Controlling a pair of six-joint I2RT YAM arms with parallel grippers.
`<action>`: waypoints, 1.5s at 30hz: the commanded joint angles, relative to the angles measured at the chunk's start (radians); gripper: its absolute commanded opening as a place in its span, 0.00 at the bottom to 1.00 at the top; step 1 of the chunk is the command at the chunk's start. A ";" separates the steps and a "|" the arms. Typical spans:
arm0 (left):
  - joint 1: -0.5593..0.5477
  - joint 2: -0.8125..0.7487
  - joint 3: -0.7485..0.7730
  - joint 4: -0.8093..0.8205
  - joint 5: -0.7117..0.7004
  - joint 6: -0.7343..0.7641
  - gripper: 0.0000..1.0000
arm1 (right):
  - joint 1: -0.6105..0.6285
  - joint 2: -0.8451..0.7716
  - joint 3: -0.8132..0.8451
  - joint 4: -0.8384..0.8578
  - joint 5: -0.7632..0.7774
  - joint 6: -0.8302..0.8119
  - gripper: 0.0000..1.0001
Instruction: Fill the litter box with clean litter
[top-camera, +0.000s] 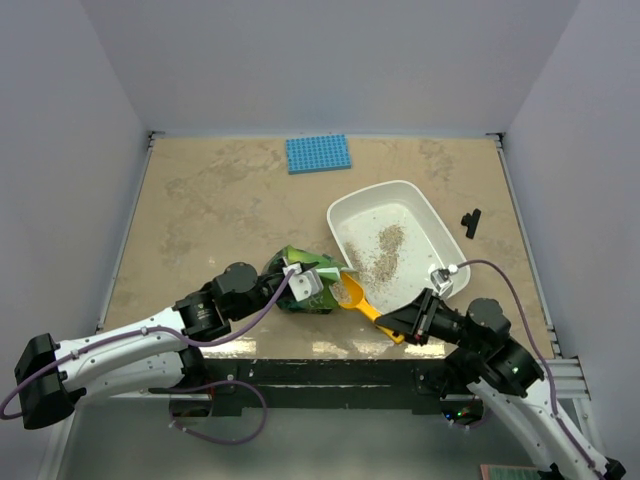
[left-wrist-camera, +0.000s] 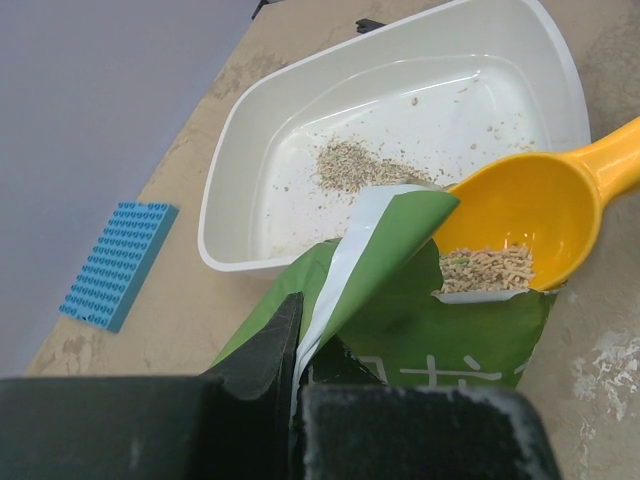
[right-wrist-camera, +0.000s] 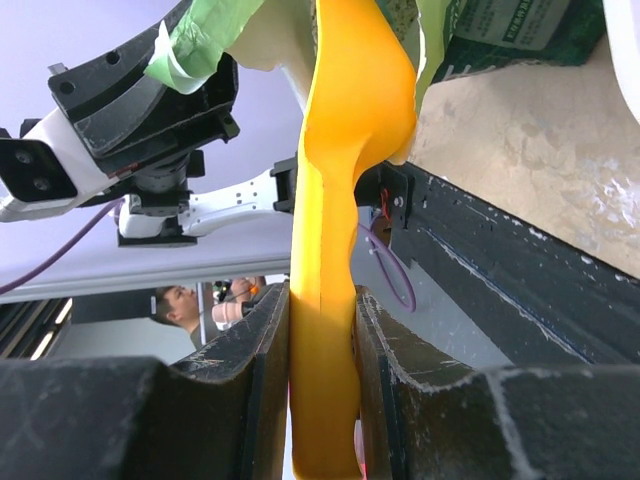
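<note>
The white litter box (top-camera: 440, 222) sits right of centre with a small heap of beige litter (top-camera: 384, 252) on its floor; it also shows in the left wrist view (left-wrist-camera: 240, 170), with the litter (left-wrist-camera: 350, 165). My left gripper (top-camera: 300, 285) is shut on the torn edge of the green foil bag (left-wrist-camera: 420, 320), which lies just left of the box. My right gripper (top-camera: 405, 322) is shut on the handle of the orange scoop (right-wrist-camera: 325, 300). The scoop's bowl (left-wrist-camera: 515, 215) sits in the bag's mouth with litter in it (left-wrist-camera: 490, 268).
A blue studded mat (top-camera: 318, 153) lies at the back of the table. A small black object (top-camera: 470, 221) lies right of the litter box. Grey walls enclose the table on three sides.
</note>
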 joint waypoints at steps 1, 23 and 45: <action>-0.015 0.004 -0.002 0.064 0.019 -0.017 0.00 | 0.001 -0.030 0.086 -0.098 0.078 -0.015 0.00; -0.015 0.013 -0.004 0.156 -0.232 -0.045 0.00 | 0.001 -0.030 0.329 -0.365 0.192 -0.009 0.00; 0.058 0.146 0.101 0.169 -0.329 -0.088 0.00 | 0.002 -0.021 0.452 -0.370 0.415 0.031 0.00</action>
